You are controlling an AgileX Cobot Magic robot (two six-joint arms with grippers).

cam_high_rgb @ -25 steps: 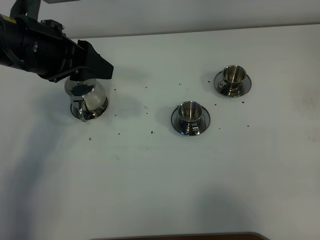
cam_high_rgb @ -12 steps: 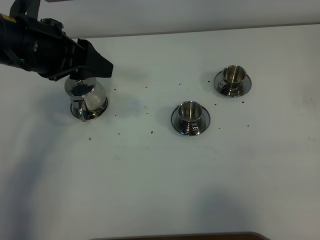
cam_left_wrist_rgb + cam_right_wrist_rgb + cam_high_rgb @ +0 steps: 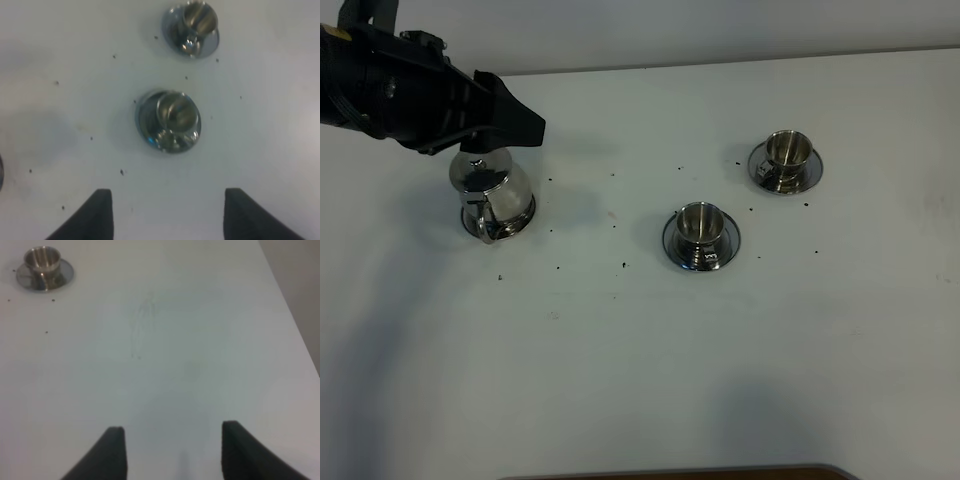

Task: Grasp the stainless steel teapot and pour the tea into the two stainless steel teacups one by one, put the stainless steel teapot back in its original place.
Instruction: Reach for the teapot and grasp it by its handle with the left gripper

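No legible txt anywhere. Closest candidates, both in the high view:
- Small yellow sticker (image 3: 332, 36) on the left arm (image 3: 410, 100), up and left of the teapot (image 3: 492, 195). Too small and blurred to read.
- Pale mark (image 3: 710, 258) on the front of the saucer (image 3: 672, 243) under the teacup (image 3: 698, 220) nearest the teapot, on the teapot's right. Could be print or just a reflection, can't tell.

Wrist views: nothing readable.
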